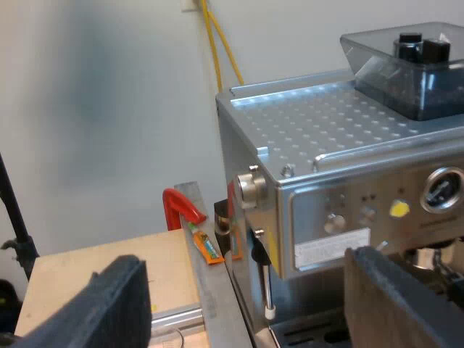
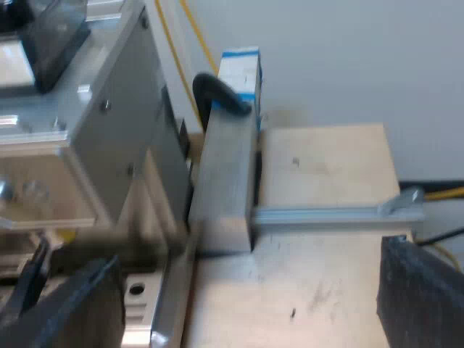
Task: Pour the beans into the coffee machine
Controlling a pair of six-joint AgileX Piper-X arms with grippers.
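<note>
The steel espresso machine (image 1: 341, 145) stands ahead of my left gripper (image 1: 254, 312), whose two black fingers (image 1: 119, 304) are spread wide with nothing between them. On the machine's top sits the dark, smoky bean hopper (image 1: 409, 69). My right gripper (image 2: 250, 304) hangs open and empty over a wooden board (image 2: 326, 167), beside the machine's side wall (image 2: 123, 123). The hopper (image 2: 43, 40) shows above that wall.
A red clamp (image 1: 181, 210) and an orange tool (image 1: 206, 248) lie by the machine's corner, near its steam wand (image 1: 267, 283). A metal post (image 2: 225, 181) with a black clamp (image 2: 221, 94), a blue-white box (image 2: 239, 72) and an aluminium rail (image 2: 333, 214) stand by the board.
</note>
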